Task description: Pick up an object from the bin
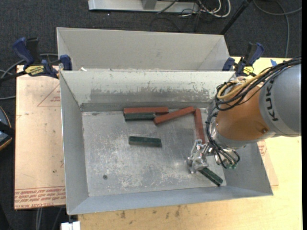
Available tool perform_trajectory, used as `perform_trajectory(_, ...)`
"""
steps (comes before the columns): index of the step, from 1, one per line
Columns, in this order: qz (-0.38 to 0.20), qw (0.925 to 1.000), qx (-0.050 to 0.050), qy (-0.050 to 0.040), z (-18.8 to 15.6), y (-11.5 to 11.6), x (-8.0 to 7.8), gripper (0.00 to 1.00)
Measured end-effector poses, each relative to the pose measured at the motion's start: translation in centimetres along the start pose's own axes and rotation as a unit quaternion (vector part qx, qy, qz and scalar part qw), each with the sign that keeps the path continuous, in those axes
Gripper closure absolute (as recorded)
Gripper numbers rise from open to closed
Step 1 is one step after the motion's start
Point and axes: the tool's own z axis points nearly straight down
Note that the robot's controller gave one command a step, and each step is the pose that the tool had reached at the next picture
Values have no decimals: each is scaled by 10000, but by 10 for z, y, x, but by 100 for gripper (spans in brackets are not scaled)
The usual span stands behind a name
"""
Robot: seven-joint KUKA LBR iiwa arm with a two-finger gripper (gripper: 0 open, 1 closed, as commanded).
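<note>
The tool (197,163) hangs low over the bin (144,87) floor at about 4 o'clock, at the end of the arm (242,121) with its orange wrist cover. Whether it is spread or pressed together I cannot tell.

The thing nearest to it is a dark green bar (212,177), lying flat and slanted just beside the tool at its 4 o'clock, close to where the floor meets the sloped wall. I take this to be the likely target, though nothing shows it gripped.

To do this well, the tool should probably turn to close across the bar's narrow width rather than along its length. It should also come down near the bar's middle, keeping clear of the sloped wall at 5 o'clock.

A reddish-brown bar (198,124) lies near the tool at its 12 o'clock and should be left alone. Two more reddish bars (165,114) and a green one lie along the back at 12 o'clock. Another green bar (145,141) sits well apart near the centre.

The bin's floor is scuffed bare metal, so a bar may well slide if nudged. Around the bin is light wooden board, with dark carpet (43,8) beyond it and cables (213,1) at 1 o'clock.
</note>
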Motion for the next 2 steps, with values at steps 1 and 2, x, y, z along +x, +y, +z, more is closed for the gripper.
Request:
perform_trajectory(1,-53,10000,-4,53,-47,-2,4,100)
perform_trajectory(2,-91,10000,8,7,-149,-4,0,0)
